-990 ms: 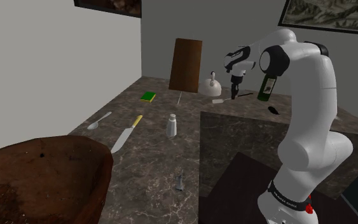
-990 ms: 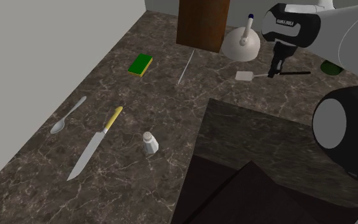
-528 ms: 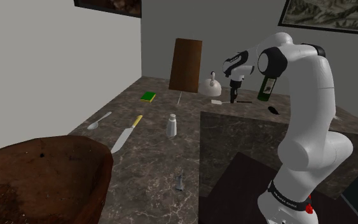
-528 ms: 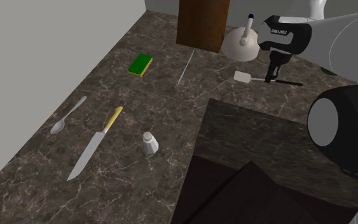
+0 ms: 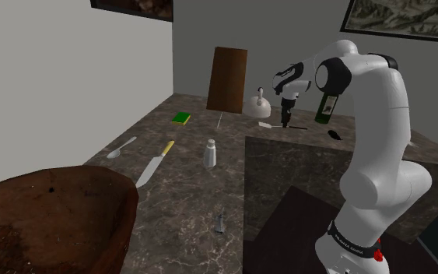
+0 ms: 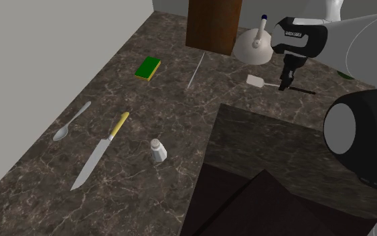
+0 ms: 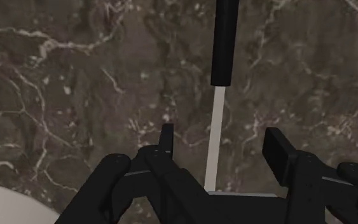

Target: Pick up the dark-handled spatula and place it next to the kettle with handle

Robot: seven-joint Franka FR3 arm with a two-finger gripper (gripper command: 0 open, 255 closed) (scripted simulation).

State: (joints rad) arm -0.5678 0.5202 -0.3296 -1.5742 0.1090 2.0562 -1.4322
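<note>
Here, the gripper [image 6: 288, 85] hangs over the spatula [image 6: 256, 80], fingers apart astride its pale shaft without touching it. The spatula lies on the counter [image 6: 146, 127], just beside the kettle [image 6: 252, 48].

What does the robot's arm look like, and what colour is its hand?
The arm is thick, rounded and white, with dark round caps at its joints. Near its foot is a black band with tiny white lettering and a red spot. The hand is all black, with two blocky fingers, and the piece above it bears white lettering.
</note>
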